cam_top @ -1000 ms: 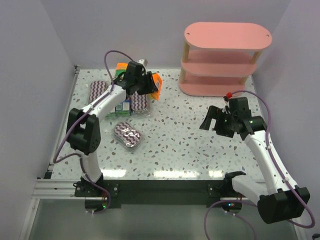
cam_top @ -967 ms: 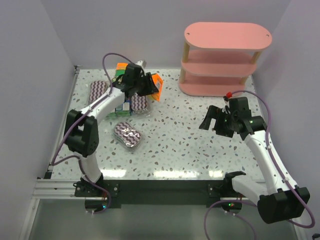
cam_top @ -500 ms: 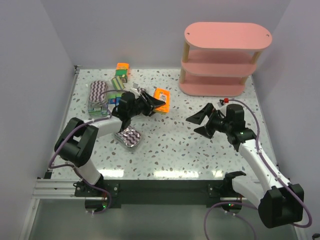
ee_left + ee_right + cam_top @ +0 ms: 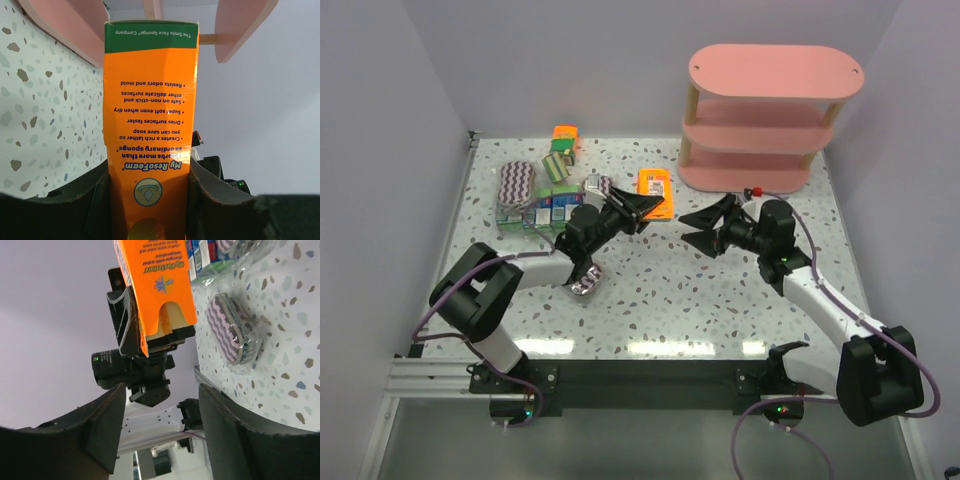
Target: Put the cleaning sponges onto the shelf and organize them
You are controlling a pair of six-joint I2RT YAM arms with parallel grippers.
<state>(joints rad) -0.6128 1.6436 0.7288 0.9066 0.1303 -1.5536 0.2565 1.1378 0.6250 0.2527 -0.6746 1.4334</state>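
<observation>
Two pairs of fingers face each other over the middle of the table. My left fingers (image 4: 97,205) are closed on the notched end of an orange pack (image 4: 150,115), one pad on each long edge. The pack juts out from them, held clear of the table (image 4: 720,300) and aimed toward the shelf. My right fingers (image 4: 102,432) stand wide apart with nothing between them; the pack is near them but not yet inside their gap. A second ago it was otherwise. My left arm was back over the heap at the far left of the table with this pack just lifted, and my right arm waited near the foot of the shelf (image 4: 775,72). Since then the left has swung the pack in toward the centre, and the right has turned away from the shelf to meet it. I read this as a hand-over, since the shelf stands at the far right, probably beyond my left arm's easy reach. Its three pink boards are bare so far. The other sponges, among them purple zigzag packs (image 4: 516,180), blue-green boxes (image 4: 552,205) and a second orange pack (image 4: 563,135), lie at the left, well apart from the shelf. Next, I judge, my right fingers must close on the pack's free end before the left let go.
</observation>
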